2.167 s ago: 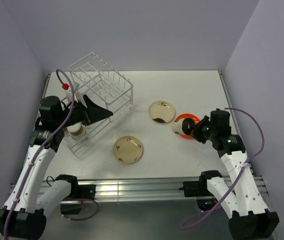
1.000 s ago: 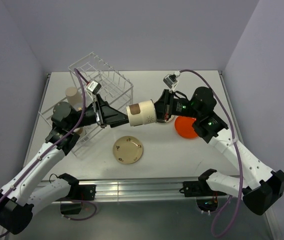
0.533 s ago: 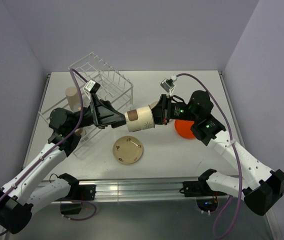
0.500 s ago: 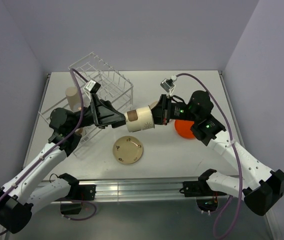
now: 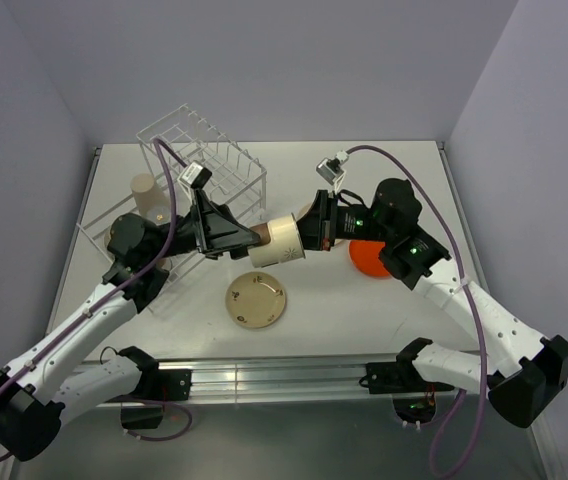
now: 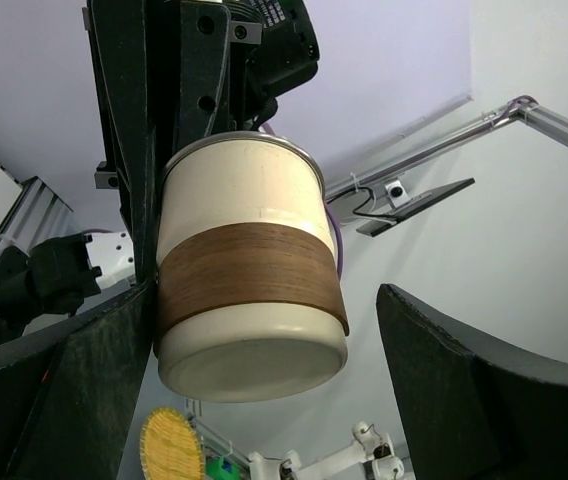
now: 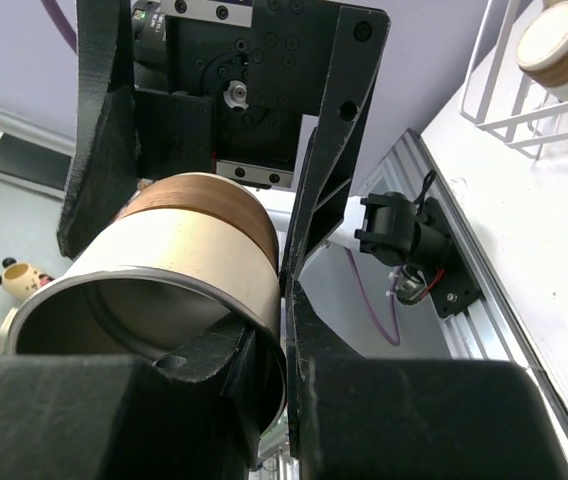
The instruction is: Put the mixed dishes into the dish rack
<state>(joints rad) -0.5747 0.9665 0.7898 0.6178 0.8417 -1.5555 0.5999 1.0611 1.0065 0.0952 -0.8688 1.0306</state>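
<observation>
1. Sideways in mid-air over the table (image 5: 384, 180), between rack (image 5: 204, 165) and orange plate (image 5: 372, 258): cup (image 5: 282, 241), base leftward, mouth rightward.
2. Pinched at the rim by the right gripper (image 5: 311, 232), one finger inside the mouth, one outside.
3. Flanked at the base by the left gripper (image 5: 250, 238), spread wide; in the left wrist view, one finger against the cup's side, the other well apart.
4. Against half a second ago: left gripper further over the cup; brown band then plain from above, now partly covered by fingers.
5. Against 2.2 s ago: cup no longer down beside the orange plate; left gripper away from the rack.
6. Flat on the table nearer the arms: cream plate (image 5: 256, 299).
</observation>
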